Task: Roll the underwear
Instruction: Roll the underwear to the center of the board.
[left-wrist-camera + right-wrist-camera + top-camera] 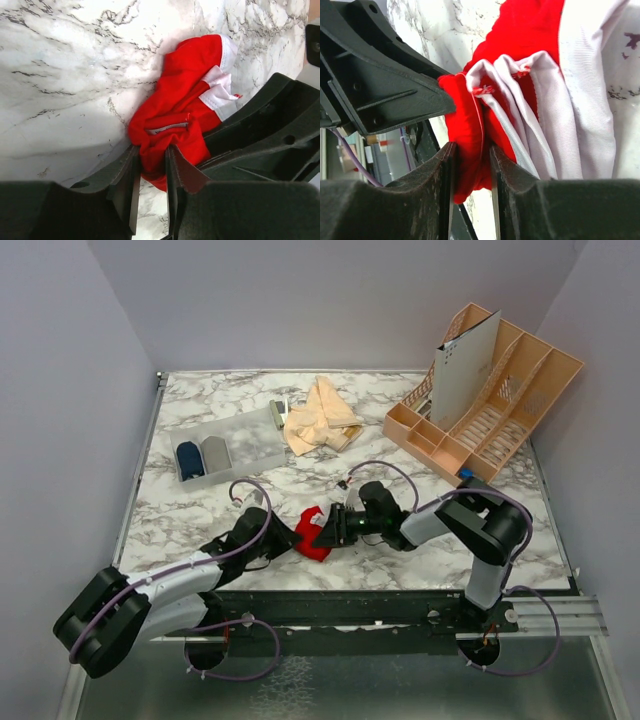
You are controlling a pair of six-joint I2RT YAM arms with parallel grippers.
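Observation:
The red underwear point(312, 535) with white-grey trim lies bunched on the marble table near the front edge. My left gripper point(292, 537) is shut on its left side; the left wrist view shows red cloth point(175, 120) pinched between the fingers point(125, 180). My right gripper point(325, 528) is opening on its right side; the right wrist view shows red cloth and white trim point(520, 100) between the fingers point(442, 170). Peach-beige underwear point(322, 417) lies in a loose pile at the back centre.
A clear tray point(250, 445) at back left holds a dark blue roll point(189, 458) and a grey roll point(215, 452). A tan slotted organiser point(490, 400) with a white card stands at back right. The table's front edge runs just below the grippers.

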